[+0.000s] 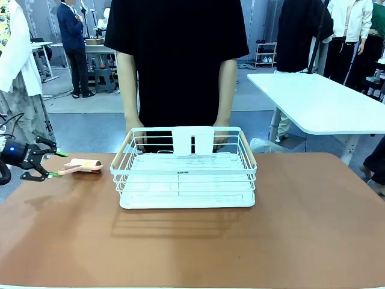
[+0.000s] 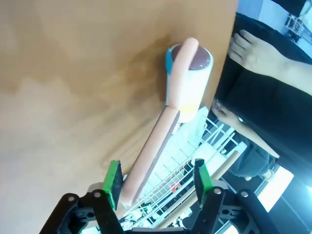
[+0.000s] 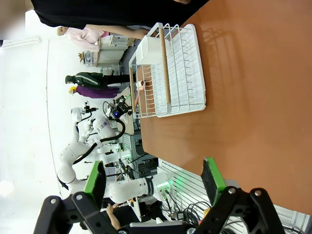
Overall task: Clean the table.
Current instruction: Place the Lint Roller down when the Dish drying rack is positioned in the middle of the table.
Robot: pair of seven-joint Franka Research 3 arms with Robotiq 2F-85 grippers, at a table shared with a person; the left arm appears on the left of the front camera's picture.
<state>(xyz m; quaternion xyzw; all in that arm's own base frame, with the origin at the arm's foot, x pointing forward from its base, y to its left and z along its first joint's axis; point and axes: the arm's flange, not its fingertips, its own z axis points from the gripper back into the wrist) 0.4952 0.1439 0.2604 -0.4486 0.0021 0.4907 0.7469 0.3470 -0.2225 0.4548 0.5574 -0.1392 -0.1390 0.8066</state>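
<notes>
table [image 1: 289, 229] | lint roller [image 1: 84, 166] tilted, handle toward left hand [image 1: 53, 164], apart

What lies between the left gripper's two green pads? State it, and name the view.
The peach handle of the lint roller runs between the open left gripper's pads, nearer one pad, seen in the left wrist view. It is up off the table.
</notes>
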